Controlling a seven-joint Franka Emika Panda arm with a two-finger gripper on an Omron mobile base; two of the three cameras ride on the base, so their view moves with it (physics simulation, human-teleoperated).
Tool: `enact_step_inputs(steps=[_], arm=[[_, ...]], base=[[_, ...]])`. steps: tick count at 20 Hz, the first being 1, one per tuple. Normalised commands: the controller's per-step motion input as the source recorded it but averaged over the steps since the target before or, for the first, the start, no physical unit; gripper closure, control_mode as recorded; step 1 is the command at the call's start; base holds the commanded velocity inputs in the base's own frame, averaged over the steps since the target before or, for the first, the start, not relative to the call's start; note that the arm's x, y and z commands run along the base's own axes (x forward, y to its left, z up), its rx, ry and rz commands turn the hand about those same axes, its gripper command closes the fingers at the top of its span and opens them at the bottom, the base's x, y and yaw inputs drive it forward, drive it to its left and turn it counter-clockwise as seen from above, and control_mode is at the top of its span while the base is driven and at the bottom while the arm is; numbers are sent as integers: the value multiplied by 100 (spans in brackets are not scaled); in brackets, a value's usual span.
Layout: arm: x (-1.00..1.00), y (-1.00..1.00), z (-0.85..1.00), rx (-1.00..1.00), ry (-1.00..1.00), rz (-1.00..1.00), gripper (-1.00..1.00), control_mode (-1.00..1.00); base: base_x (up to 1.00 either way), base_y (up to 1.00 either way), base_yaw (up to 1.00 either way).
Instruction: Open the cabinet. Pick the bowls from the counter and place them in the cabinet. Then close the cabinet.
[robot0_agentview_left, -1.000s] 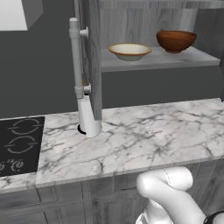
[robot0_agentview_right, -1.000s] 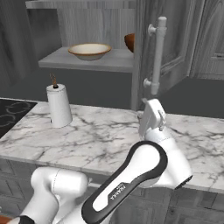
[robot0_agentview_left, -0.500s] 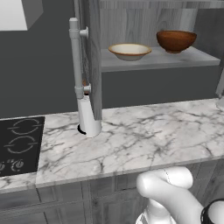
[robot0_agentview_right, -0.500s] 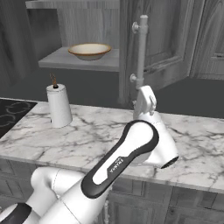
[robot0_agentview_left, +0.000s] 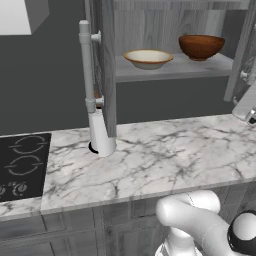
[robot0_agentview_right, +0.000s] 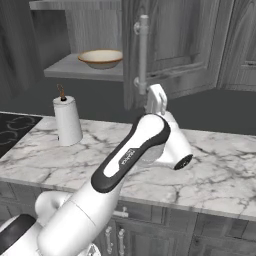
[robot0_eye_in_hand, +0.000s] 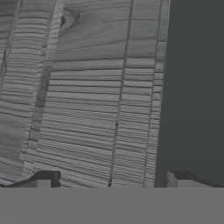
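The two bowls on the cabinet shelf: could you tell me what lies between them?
Nothing: in the left base view a bare strip of grey shelf separates the cream bowl from the reddish-brown bowl.

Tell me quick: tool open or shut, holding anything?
Tool: open, holding nothing; its tips face the cabinet door.

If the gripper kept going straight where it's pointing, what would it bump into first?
Most likely the grey wood-grain cabinet door: the open gripper faces its panel in the hand view. How near it is, I cannot tell.
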Motion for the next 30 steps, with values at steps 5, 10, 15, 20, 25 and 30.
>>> enact_step_inputs(steps=[5,10,15,20,25,30], arm=[[60,45,0,0,0,0,-100,-100],[60,38,0,0,7,-1,-100,-100],[64,33,11,-5,37,-4,-100,-100],[51,14,21,-7,32,-4,-100,-100],[35,0,18,-5,28,-4,-100,-100],[30,4,0,-2,3,-3,-100,-100]], base=[[0,0,0],[0,0,0],[0,0,0],[0,0,0],[0,0,0],[0,0,0]])
